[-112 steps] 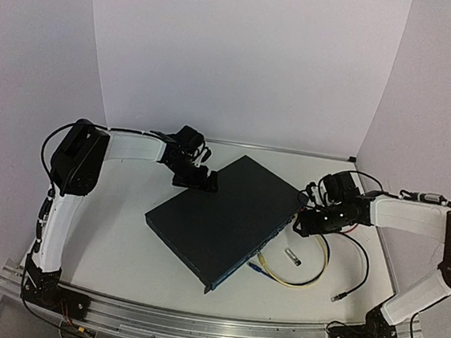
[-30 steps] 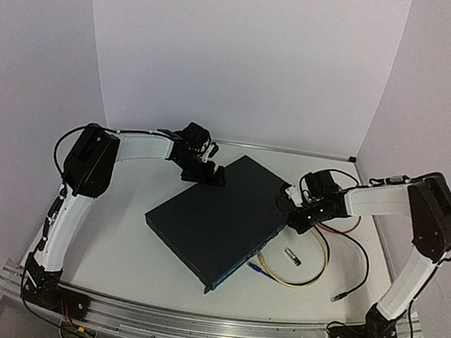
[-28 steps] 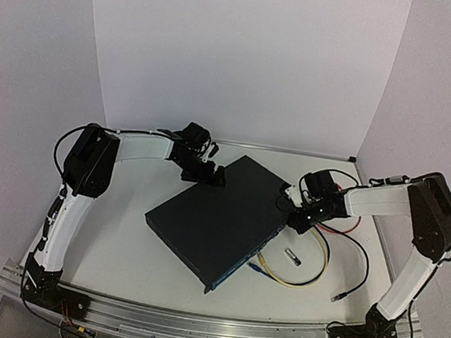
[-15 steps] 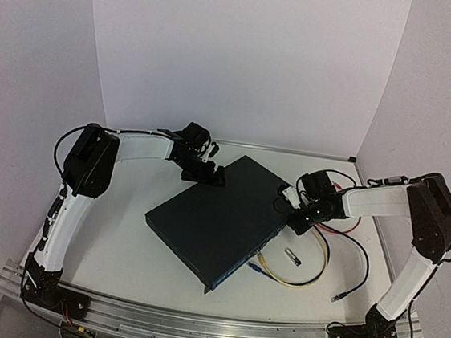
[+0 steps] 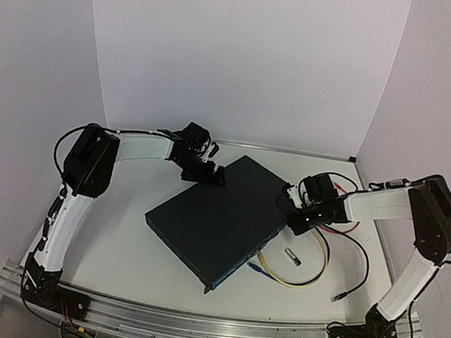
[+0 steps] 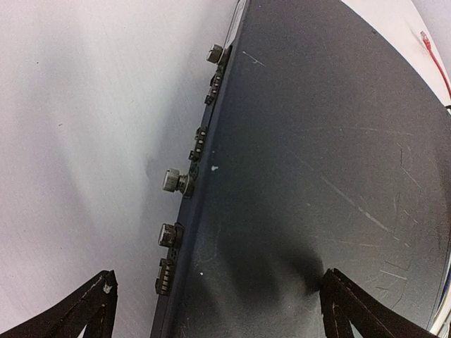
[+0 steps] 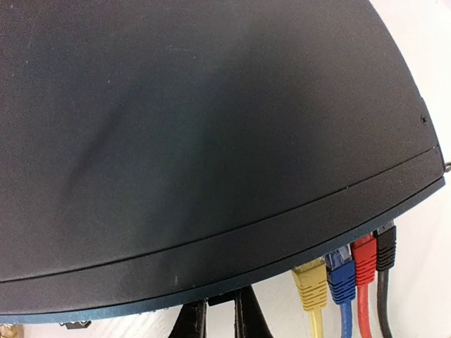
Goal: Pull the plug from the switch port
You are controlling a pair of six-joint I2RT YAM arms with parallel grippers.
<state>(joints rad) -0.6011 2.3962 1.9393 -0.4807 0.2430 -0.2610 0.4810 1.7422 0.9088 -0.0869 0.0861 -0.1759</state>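
The switch (image 5: 220,217) is a flat navy-black box lying askew mid-table. It fills the left wrist view (image 6: 317,141) and the right wrist view (image 7: 211,105). My right gripper (image 5: 296,218) sits at the far end of its port face. Its fingers (image 7: 248,317) are drawn close on a small dark plug (image 7: 225,298) at the switch's lower edge. My left gripper (image 5: 207,175) stands open over the rear corner, one finger (image 6: 95,306) off the back edge and the other over the lid. Screws and connectors (image 6: 175,182) line that back edge.
Yellow (image 7: 310,282), blue (image 7: 340,274), red (image 7: 364,257) and black (image 7: 385,246) plugs sit in ports to the right of my fingers. A yellow cable loop (image 5: 316,267), a red cable (image 5: 347,228), a small silver part (image 5: 292,257) and a loose black lead (image 5: 341,296) lie on the table to the right.
Since the earliest frame the right arm has swung in and its gripper has moved onto the far end of the port face. The left gripper shifted slightly along the rear corner. Little moves over the last second.
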